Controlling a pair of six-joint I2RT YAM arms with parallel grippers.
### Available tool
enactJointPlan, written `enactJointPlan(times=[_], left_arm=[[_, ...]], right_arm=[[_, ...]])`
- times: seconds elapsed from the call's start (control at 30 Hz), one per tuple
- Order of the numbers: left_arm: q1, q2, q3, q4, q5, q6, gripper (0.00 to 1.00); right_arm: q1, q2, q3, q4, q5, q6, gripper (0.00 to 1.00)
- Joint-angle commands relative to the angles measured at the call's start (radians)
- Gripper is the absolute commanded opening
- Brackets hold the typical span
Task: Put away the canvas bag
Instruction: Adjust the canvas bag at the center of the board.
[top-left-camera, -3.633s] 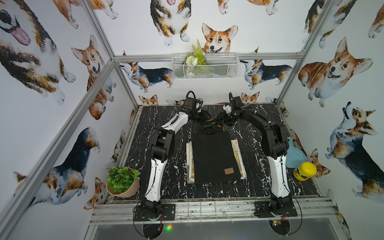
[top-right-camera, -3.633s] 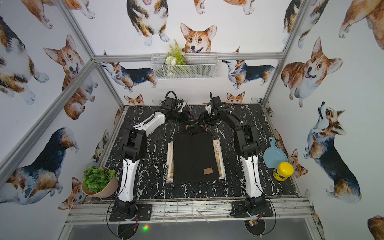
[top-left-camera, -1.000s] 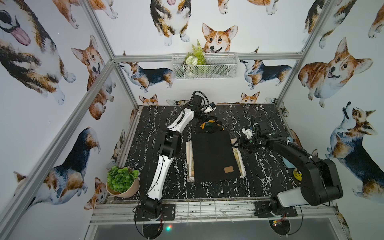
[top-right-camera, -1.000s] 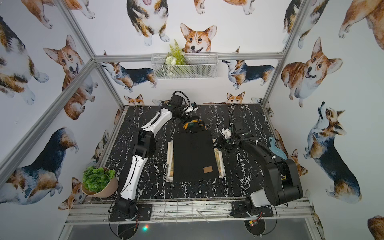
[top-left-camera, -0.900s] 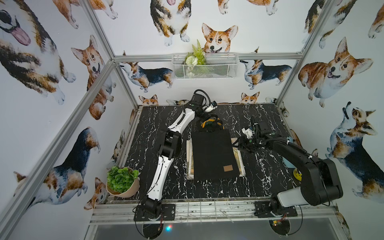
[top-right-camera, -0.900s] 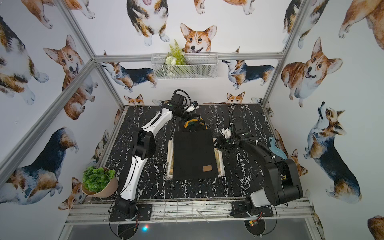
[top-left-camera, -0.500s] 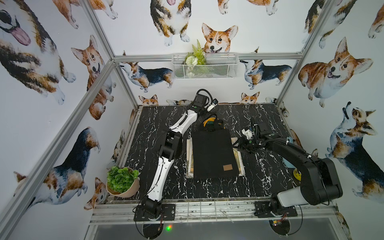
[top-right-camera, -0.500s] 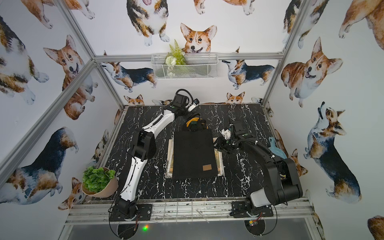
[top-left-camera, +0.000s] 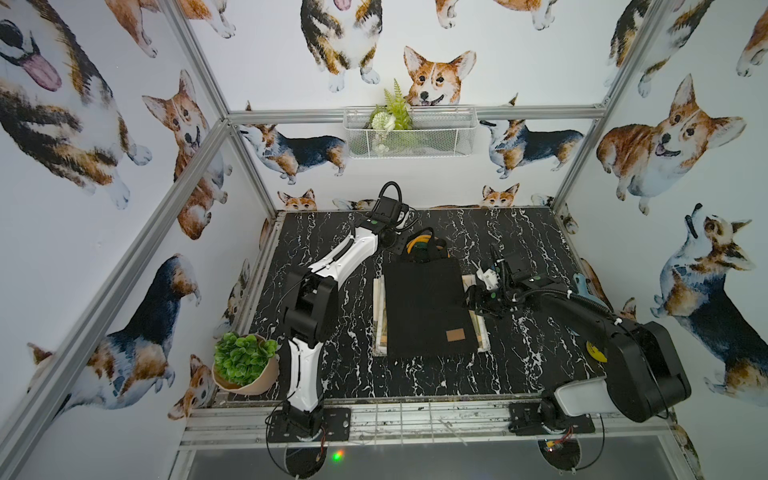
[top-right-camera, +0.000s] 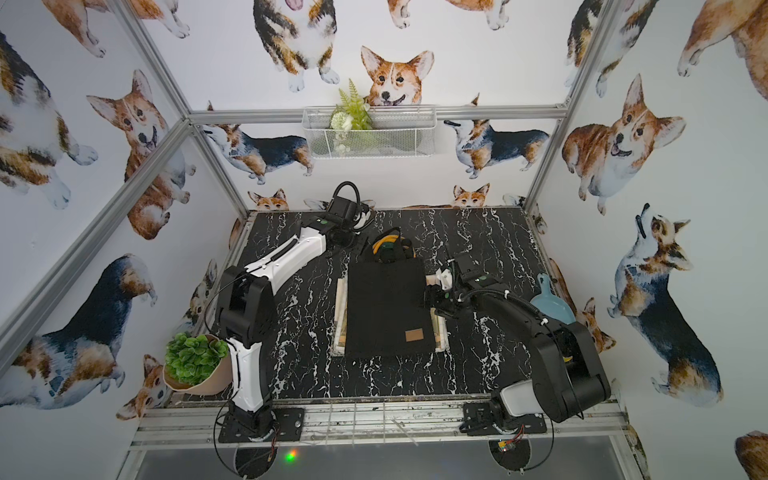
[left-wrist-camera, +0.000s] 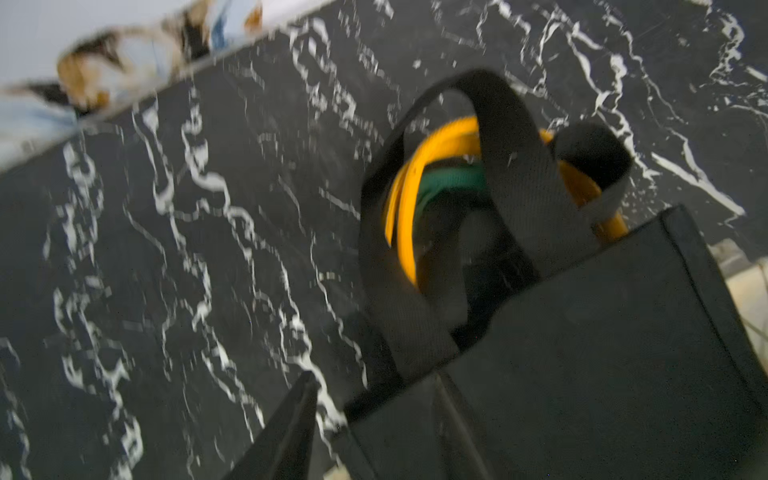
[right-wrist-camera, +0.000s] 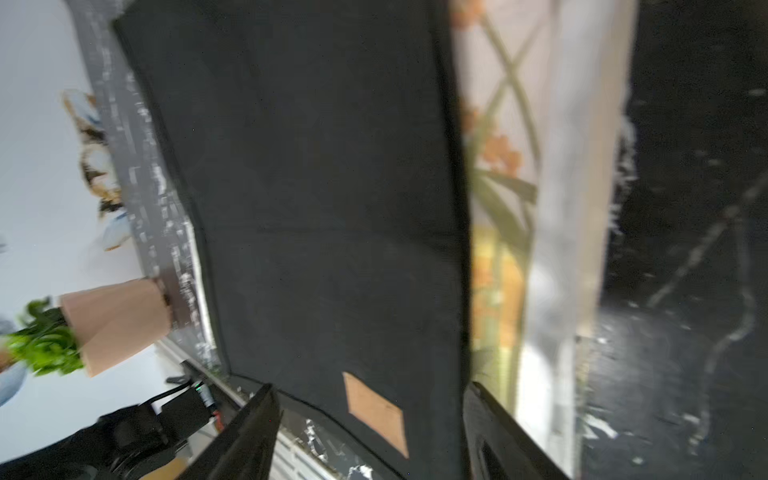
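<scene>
**Top views.** Black canvas bag (top-left-camera: 424, 307) lies flat at frame centre on a printed mat (top-left-camera: 379, 316). The left gripper (top-left-camera: 400, 246) is beside the bag's handles (top-left-camera: 424, 245), and the right gripper (top-left-camera: 473, 300) is at its right edge. Open table lower centre; a blue scoop (top-right-camera: 552, 305) crowds the right.

**Left wrist.** Fingers apart, handles free.

**Right wrist.** Fingers apart, astride the bag's hem. Best to pinch canvas only, sparing the mat.

The left arm (top-left-camera: 345, 257) is white with black joints and a looped black cable (top-left-camera: 388, 192). The right arm (top-left-camera: 582, 309) is mostly black.
</scene>
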Motion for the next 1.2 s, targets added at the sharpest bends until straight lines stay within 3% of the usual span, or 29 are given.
enactJointPlan(times=[0.0, 0.03, 0.23, 0.37, 0.57, 0.73, 0.87, 0.97, 1.17], left_arm=[[0.006, -0.095, -0.165, -0.146, 0.109, -0.289, 0.49], [0.001, -0.131, -0.235, -0.136, 0.147, -0.314, 0.5], [-0.053, -0.367, -0.564, -0.051, 0.126, -0.369, 0.73], [-0.07, -0.441, -0.674, -0.031, 0.073, -0.385, 0.74], [-0.083, -0.451, -0.774, 0.083, 0.115, -0.436, 0.74], [-0.099, -0.468, -0.765, 0.08, 0.126, -0.459, 0.73], [-0.096, -0.528, -0.704, 0.043, 0.075, -0.415, 0.76], [-0.09, -0.47, -0.613, -0.015, 0.054, -0.373, 0.76], [-0.068, -0.302, -0.515, 0.038, 0.079, -0.337, 0.75]], right_arm=[[0.007, -0.015, -0.005, -0.091, 0.188, -0.024, 0.9], [0.009, -0.021, -0.01, -0.095, 0.207, -0.033, 0.99], [0.028, -0.02, -0.062, -0.067, 0.215, -0.022, 0.99], [0.062, 0.025, -0.067, -0.022, 0.191, 0.012, 0.99], [0.122, 0.11, -0.042, 0.036, 0.178, 0.051, 0.99], [0.142, 0.09, -0.015, -0.016, 0.255, 0.065, 0.99], [0.14, 0.006, 0.064, -0.152, 0.442, 0.028, 0.99], [0.14, -0.015, 0.135, -0.204, 0.518, -0.012, 0.99], [0.127, 0.074, 0.209, -0.085, 0.356, -0.044, 0.99]])
